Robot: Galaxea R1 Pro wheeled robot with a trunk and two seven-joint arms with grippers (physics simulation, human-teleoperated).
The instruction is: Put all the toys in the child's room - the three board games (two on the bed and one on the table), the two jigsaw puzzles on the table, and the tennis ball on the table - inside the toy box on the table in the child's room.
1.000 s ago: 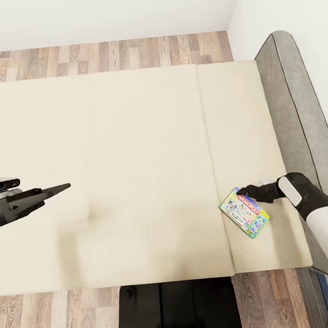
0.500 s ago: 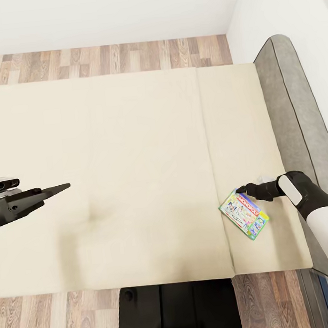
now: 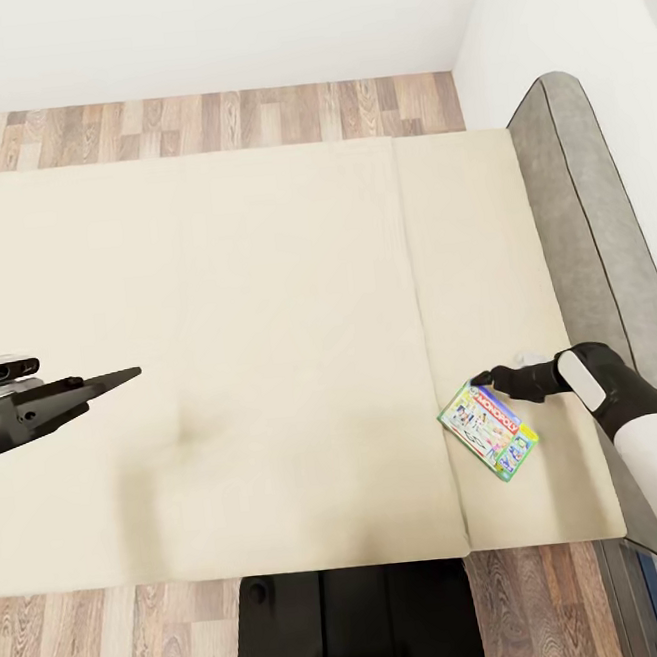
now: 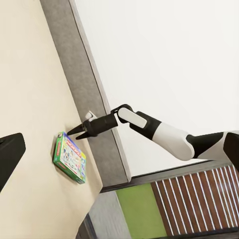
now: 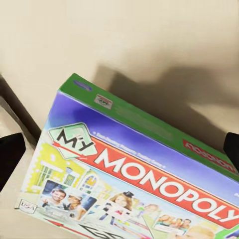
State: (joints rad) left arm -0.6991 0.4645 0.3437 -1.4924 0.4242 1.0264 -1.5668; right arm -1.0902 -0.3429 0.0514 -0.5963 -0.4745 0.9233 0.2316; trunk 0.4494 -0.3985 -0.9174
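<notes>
One board game (image 3: 489,427) lies just beneath the right gripper's (image 3: 482,380) parted, empty jaws.

A board game (image 3: 488,428), a flat box with green edges and a blue lid lettered MY MONOPOLY in white on red, lies flat and skewed on the cream bed (image 3: 266,304), near its grey headboard (image 3: 592,243).
</notes>
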